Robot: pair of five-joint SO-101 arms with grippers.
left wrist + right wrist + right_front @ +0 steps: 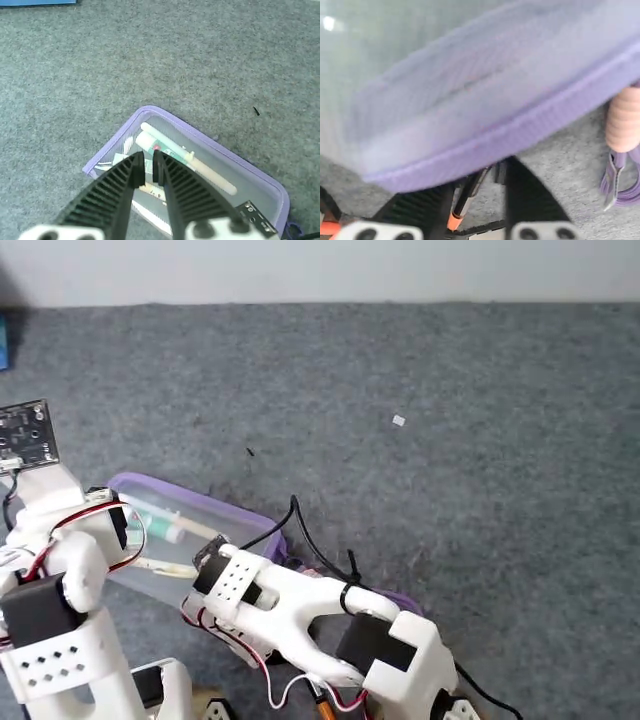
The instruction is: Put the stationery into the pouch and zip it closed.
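The pouch is translucent with a purple rim and lies flat on the grey felt-like worktop, near its front left part. Its long axis runs on a slant from the far left towards the near right. Seen through its wall in the left wrist view, a white stick and a green-labelled tube lie side by side along that same long axis. The tube carries a small red mark, and its print is too small to read. The left end effector hangs over the pouch's left end, its black ribbed fingers drawn narrow with only a slit between the tips and nothing visible in it. The right end effector sits at the pouch's purple edge, which lies across its tips and hides them. Lower down its fingers stand apart, and a dark pen with an orange end lies in the gap, thinner than the gap and pointing in under the pouch edge; whether it is gripped I cannot tell. Beside that edge lies the zipper pull, a peach bead on a purple cord loop with a small metal tab. A white scrap and a dark fleck lie on the worktop, well apart from the pouch.
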